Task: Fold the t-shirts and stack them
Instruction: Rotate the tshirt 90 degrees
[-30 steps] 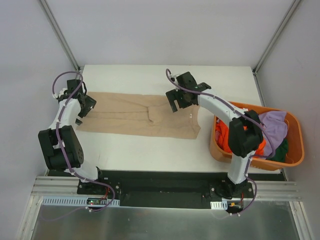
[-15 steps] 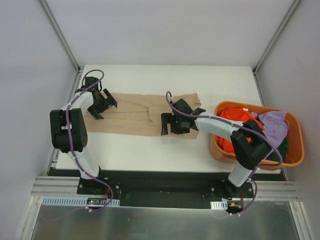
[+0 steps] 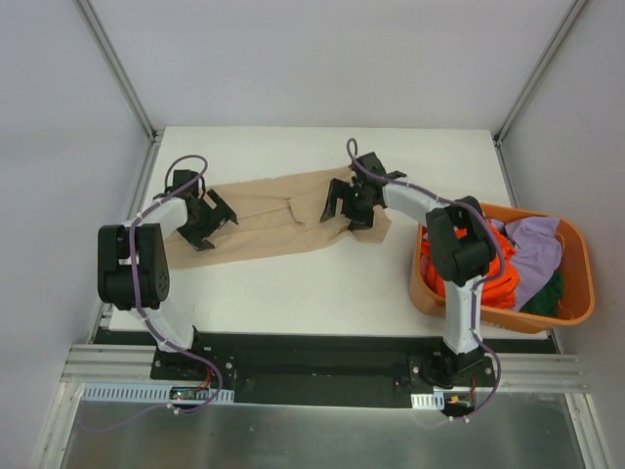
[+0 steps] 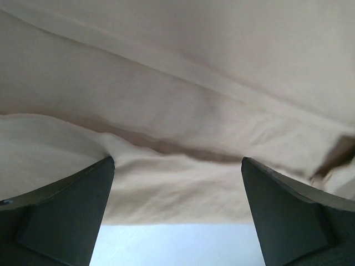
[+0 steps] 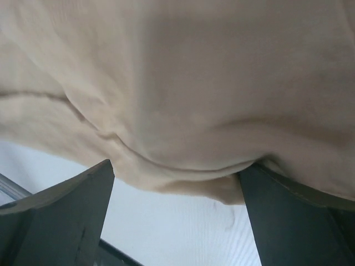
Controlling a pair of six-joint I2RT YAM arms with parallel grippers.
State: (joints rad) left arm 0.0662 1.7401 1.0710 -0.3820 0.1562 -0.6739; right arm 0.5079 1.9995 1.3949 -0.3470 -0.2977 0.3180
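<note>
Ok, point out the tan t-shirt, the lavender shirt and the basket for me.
tan t-shirt (image 3: 269, 217): top view, middle of the cloth.
lavender shirt (image 3: 535, 249): top view, its middle.
basket (image 3: 586, 272): top view, right-hand rim.

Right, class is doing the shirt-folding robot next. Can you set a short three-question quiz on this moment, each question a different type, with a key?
1. Which one lies spread on the table between the left end effector and the right end effector?
A. an orange t-shirt
B. the tan t-shirt
C. a dark green t-shirt

2. True or false: the orange basket stands at the left edge of the table.

3. Going by the two wrist views, is each end effector open or shut?

Key: 1 B; 2 false, it stands at the right edge; 3 open, both.
</note>
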